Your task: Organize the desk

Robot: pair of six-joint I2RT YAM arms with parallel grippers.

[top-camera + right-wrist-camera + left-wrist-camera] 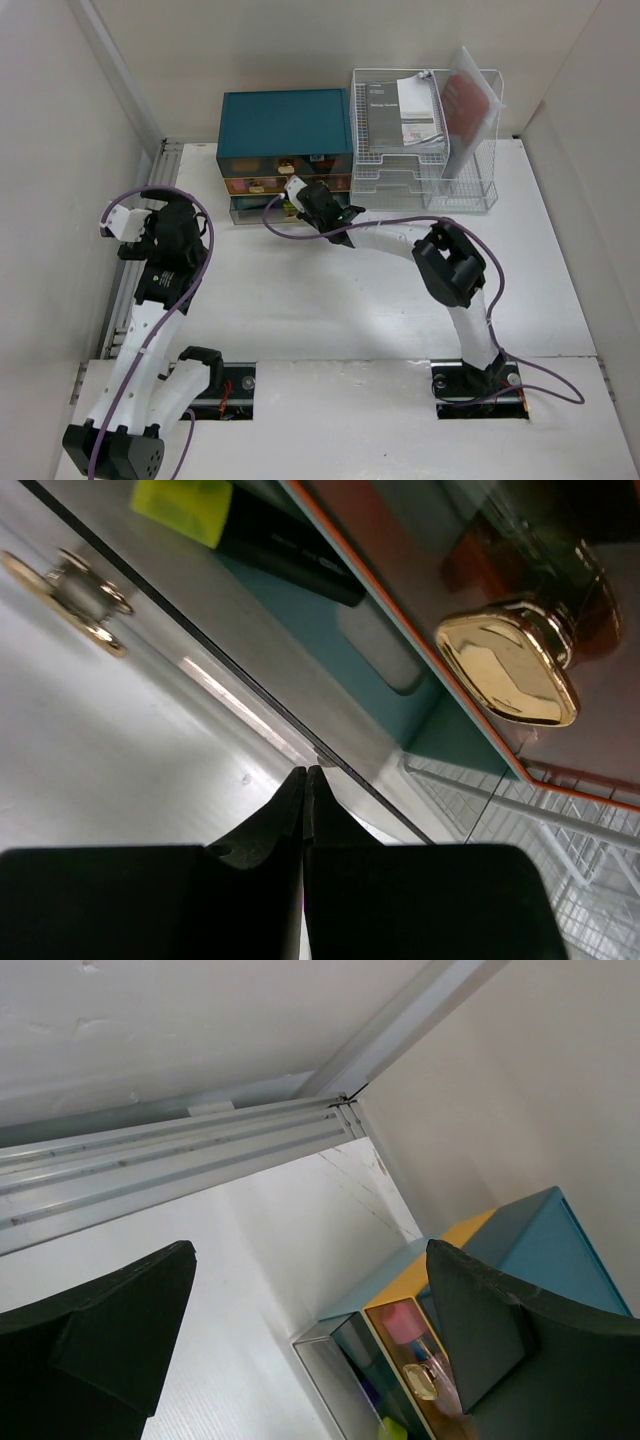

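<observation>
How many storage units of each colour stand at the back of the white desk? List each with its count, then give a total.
Teal box-shaped drawer chest: 1
White wire-mesh paper rack: 1
Total: 2

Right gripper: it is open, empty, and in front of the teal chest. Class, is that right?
No: the right gripper is shut, not open, as the right wrist view shows. It is empty, in front of the teal chest.

Bright even light, soft shadows, sharp
</observation>
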